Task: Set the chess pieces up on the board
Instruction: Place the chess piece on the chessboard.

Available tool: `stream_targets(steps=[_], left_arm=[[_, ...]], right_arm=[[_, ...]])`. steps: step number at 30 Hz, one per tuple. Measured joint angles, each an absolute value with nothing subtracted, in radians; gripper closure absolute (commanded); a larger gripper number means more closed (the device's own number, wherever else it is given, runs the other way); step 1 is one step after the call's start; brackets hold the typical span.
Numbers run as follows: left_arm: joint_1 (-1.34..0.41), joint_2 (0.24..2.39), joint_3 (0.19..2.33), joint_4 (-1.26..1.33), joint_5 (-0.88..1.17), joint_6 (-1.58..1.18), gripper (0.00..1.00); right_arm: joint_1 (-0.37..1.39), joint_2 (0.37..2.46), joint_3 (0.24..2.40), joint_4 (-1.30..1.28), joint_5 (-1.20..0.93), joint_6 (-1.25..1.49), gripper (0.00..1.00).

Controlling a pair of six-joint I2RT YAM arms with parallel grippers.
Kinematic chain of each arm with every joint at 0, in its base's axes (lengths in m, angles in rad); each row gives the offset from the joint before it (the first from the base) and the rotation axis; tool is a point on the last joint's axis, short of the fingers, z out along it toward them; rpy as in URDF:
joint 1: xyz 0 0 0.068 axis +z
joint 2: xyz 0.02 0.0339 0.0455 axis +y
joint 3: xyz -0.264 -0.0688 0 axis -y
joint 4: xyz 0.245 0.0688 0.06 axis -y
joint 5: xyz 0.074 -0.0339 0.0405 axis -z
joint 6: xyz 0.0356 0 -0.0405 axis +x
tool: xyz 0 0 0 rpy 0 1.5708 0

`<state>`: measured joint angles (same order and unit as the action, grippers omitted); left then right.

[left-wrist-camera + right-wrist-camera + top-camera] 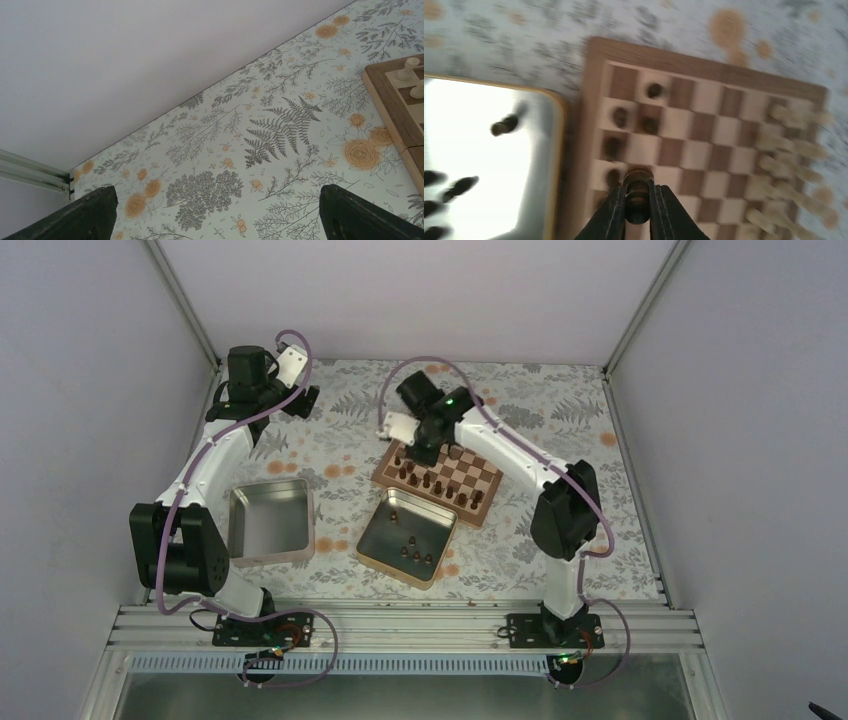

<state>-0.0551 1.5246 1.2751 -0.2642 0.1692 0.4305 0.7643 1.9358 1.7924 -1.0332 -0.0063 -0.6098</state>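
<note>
The board [478, 478] lies mid-table with several dark chess pieces [426, 481] along its near-left side and pale ones at the far side. My right gripper [424, 446] hovers over the board's left corner. In the right wrist view it [638, 191] is shut on a dark chess piece [638, 176], held above the board [704, 125] near a row of standing dark pieces [620, 117]. More dark pieces [413, 552] lie in a tin [436, 520]. My left gripper [300, 400] is open and empty at the far left, its fingers [90, 215] wide apart over the cloth.
An empty metal tin [241, 525] sits left of the tin with pieces [549, 150]. Pale chessmen [789, 150] line the board's far side; two [410, 67] show at the board corner [395, 110] in the left wrist view. Grey walls enclose the flower-patterned table.
</note>
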Motion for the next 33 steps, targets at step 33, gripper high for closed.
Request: stream_targets(steps=[33], left_arm=[[-0.054,1.525,1.271,-0.263,0.167,0.434,0.0]], right_arm=[[0.63,2.193,1.854,-1.055,-0.047,-0.699,0.88]])
